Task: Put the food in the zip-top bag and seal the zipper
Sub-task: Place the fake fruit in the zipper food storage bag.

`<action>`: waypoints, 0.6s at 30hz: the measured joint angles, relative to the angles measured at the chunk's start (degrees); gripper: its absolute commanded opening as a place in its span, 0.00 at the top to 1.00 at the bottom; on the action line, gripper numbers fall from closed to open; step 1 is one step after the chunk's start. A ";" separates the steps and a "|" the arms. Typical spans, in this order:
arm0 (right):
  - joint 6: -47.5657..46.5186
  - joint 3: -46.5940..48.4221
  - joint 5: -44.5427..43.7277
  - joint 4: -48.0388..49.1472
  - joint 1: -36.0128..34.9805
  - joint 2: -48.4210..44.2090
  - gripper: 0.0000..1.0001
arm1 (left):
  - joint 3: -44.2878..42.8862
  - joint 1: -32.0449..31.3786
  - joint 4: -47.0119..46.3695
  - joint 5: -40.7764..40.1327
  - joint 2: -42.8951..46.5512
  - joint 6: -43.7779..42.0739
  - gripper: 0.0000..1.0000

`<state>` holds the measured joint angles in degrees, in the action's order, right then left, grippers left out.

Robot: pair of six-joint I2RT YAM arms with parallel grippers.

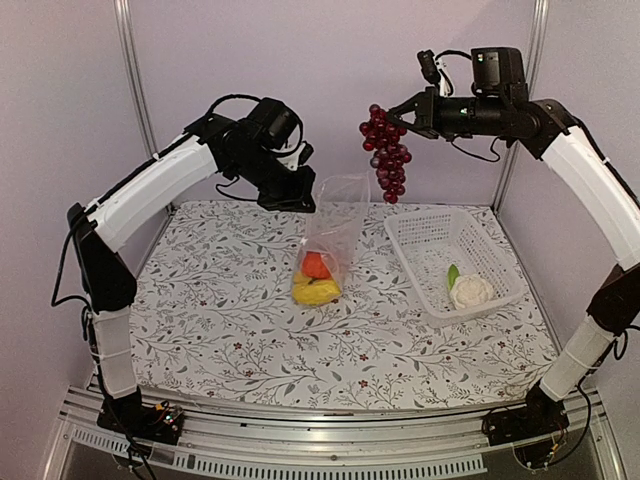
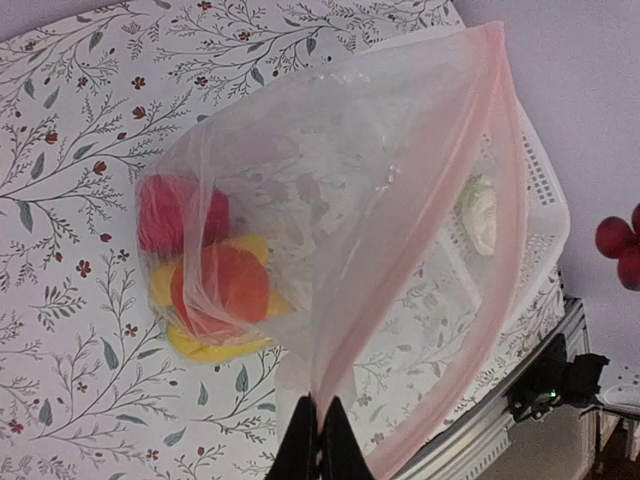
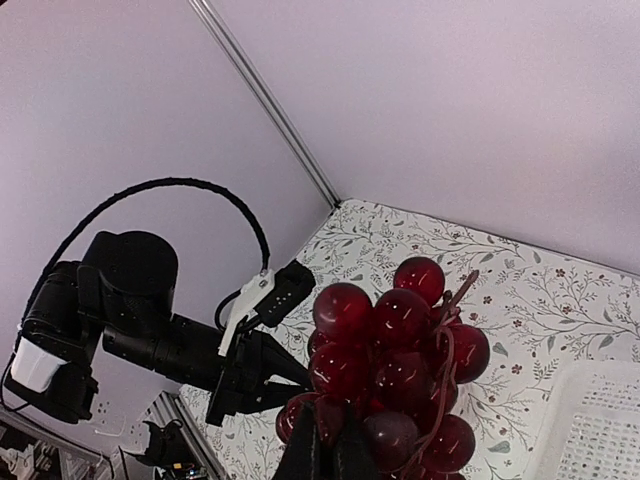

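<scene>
1. Top view: the left gripper (image 1: 300, 195) is pinched closed on the top edge of the zip-top bag (image 1: 338, 215). The bag hangs upright from it, its bottom resting on the table (image 1: 220, 320) near the middle. At the bottom of the bag sit the orange pumpkin (image 1: 317, 264) and the yellow pieces (image 1: 314, 291). At 1 o'clock from the bag, the right gripper (image 1: 397, 112) is clamped on the top of the grape bunch (image 1: 388, 160), which dangles in the air. The white basket (image 1: 418, 225) lies at 3 o'clock from the bag, with the cauliflower (image 1: 472, 292) in it.
2. Left wrist view: the fingers (image 2: 303, 450) meet at 6 o'clock, nipping the bag's rim. The pink zipper (image 2: 519, 200) is unsealed and the mouth gapes. The red pepper (image 2: 175, 215) lies inside at 9 o'clock, touching the pumpkin and yellow pieces at 8 o'clock.
3. Right wrist view: the fingers (image 3: 300, 455) are closed at 6 o'clock on the grape bunch, which fills the lower centre. The left arm (image 3: 130, 310) shows at 8 o'clock.
</scene>
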<state>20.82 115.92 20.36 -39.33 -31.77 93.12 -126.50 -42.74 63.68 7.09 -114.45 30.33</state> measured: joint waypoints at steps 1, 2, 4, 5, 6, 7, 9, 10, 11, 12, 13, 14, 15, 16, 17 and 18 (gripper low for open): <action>0.33 0.31 0.48 0.79 -0.50 0.59 1.00 | 0.00 0.02 0.00 0.00 0.00 0.02 1.00; 0.79 0.55 1.05 1.42 -1.03 1.29 1.00 | 0.00 0.02 0.00 0.00 0.00 0.09 1.00; 1.31 0.76 1.75 2.16 -1.77 2.51 1.00 | 0.00 0.00 0.00 0.02 0.00 0.15 1.00; 1.57 0.81 2.14 2.47 -2.12 3.17 1.00 | 0.00 0.02 0.00 0.00 0.00 0.15 1.00; 1.86 0.83 2.54 2.80 -2.45 3.89 1.00 | 0.00 0.00 0.00 0.00 0.00 0.15 1.00; 2.05 0.83 2.73 2.97 -2.71 4.44 1.00 | 0.00 0.00 0.00 0.02 0.00 0.15 1.00; 2.49 0.83 3.02 3.41 -3.08 5.57 1.00 | 0.00 0.02 0.00 0.00 0.00 0.15 1.00; 2.67 0.83 3.15 3.61 -3.10 6.03 1.00 | 0.00 0.00 0.00 0.00 0.00 0.15 1.00; 2.82 0.83 3.39 3.82 -3.17 6.34 1.00 | 0.00 0.00 0.00 0.00 0.00 0.15 1.00; 2.93 0.83 3.54 4.04 -3.17 6.47 1.00 | 0.00 0.00 0.00 0.00 0.00 0.15 1.00; 3.15 0.83 3.76 4.42 -3.17 6.60 1.00 | 0.00 0.00 0.00 0.00 0.00 0.15 1.00; 3.41 0.83 3.89 4.87 -3.17 6.64 1.00 | 0.00 0.00 0.00 0.00 0.00 0.15 1.00; 3.69 0.83 4.04 5.29 -3.17 6.64 1.00 | 0.00 0.00 0.00 0.00 0.00 0.15 1.00; 3.89 0.94 4.22 5.70 -3.17 6.64 1.00 | 0.00 0.00 0.00 0.02 0.00 0.15 1.00; 4.07 1.18 4.39 6.16 -3.17 6.73 1.00 | 0.00 0.00 0.00 0.02 0.00 0.17 1.00; 4.22 1.57 4.61 6.43 -3.17 6.88 1.00 | 0.00 0.00 0.00 0.00 0.00 0.17 1.00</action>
<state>25.04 117.49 24.97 -32.91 -34.94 100.01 -126.50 -42.74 63.68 7.09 -114.45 30.50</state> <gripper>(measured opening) 0.009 0.006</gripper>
